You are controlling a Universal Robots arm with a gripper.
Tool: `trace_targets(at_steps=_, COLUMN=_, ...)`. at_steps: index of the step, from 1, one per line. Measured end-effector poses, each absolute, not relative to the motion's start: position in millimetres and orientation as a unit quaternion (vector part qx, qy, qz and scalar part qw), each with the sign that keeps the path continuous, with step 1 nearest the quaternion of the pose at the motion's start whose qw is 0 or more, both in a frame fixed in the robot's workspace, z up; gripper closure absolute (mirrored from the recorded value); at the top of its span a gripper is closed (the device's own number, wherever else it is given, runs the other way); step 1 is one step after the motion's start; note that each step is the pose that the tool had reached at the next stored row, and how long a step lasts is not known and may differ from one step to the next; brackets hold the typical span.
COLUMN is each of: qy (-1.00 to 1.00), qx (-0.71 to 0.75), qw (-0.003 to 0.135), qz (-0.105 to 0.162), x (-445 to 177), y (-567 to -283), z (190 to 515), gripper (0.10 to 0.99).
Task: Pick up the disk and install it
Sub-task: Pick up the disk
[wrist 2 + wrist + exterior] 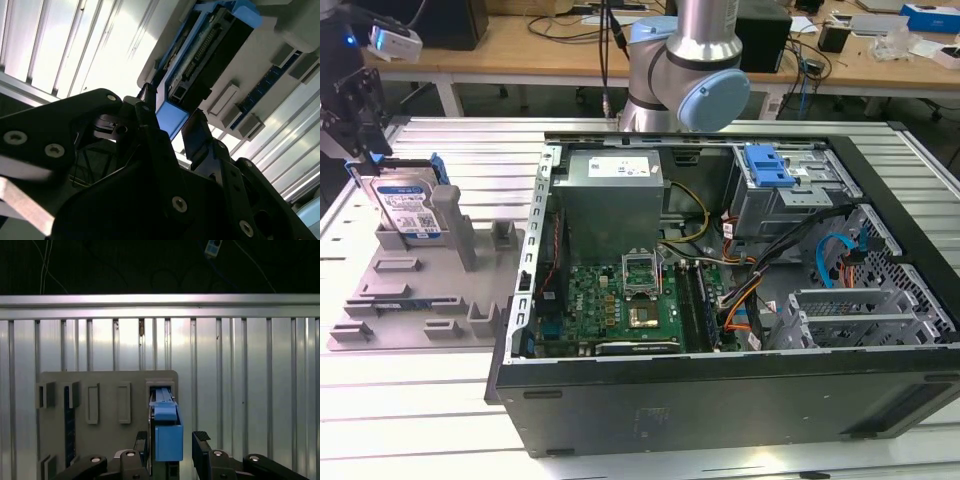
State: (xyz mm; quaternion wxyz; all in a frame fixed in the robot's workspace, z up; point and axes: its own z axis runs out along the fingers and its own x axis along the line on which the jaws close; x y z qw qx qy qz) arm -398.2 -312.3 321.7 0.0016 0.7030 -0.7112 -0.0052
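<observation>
The disk (408,208) stands on edge in a slot of the grey holder tray (430,290) at the exterior view's left, its white-and-blue label showing between blue rails. My gripper (375,160) hangs right above its top edge. In both wrist views the open gripper (171,439) (170,117) straddles the disk's blue rail end (165,412) (210,45). One finger (142,442) lies close against the rail, while the other finger (201,440) stands a small gap away from it.
An open computer case (720,400) lies at the exterior view's middle and right, with motherboard, cables and a blue-latched drive bay (770,165) at its far side. The arm's base (685,70) stands behind the case. The ribbed metal table (420,420) carries everything.
</observation>
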Motion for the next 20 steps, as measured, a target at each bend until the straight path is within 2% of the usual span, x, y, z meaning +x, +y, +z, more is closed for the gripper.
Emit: trace_targets(at_steps=20, qy=-0.711, qx=0.703, qw=0.002, qz=-0.005, x=-398.2, y=-312.3, z=303.8, gripper=0.604)
